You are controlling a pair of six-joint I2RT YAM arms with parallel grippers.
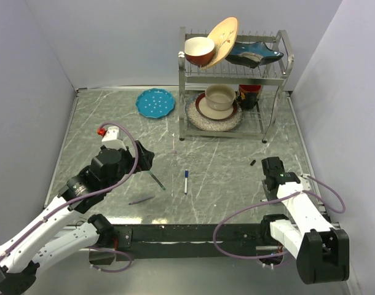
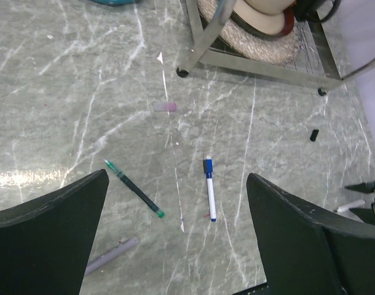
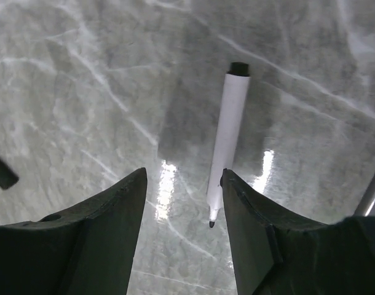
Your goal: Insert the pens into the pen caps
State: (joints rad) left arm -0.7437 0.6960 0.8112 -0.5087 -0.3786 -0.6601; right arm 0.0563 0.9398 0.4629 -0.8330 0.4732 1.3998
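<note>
The step in hand looks like picking up the black-tipped white pen (image 3: 227, 135), lying flat on the worktop (image 3: 71, 92) under the right tool (image 3: 184, 178), whose jaws stand apart and empty; next it must centre, descend, clamp, then reach the black cap (image 3: 2, 171).

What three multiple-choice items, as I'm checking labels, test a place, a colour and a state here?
1. The teal plate lies: A inside a bowl; B by the right arm; C on the table, left of the dish rack.
2. The white pen beside the green pen has an end: A blue; B red; C yellow.
3. The left gripper is: A shut on a pen; B open, empty; C shut on a cap.
C: it lies flat left of the rack. A: a blue band shows. B: its fingers stand wide apart, gripping nothing.
</note>
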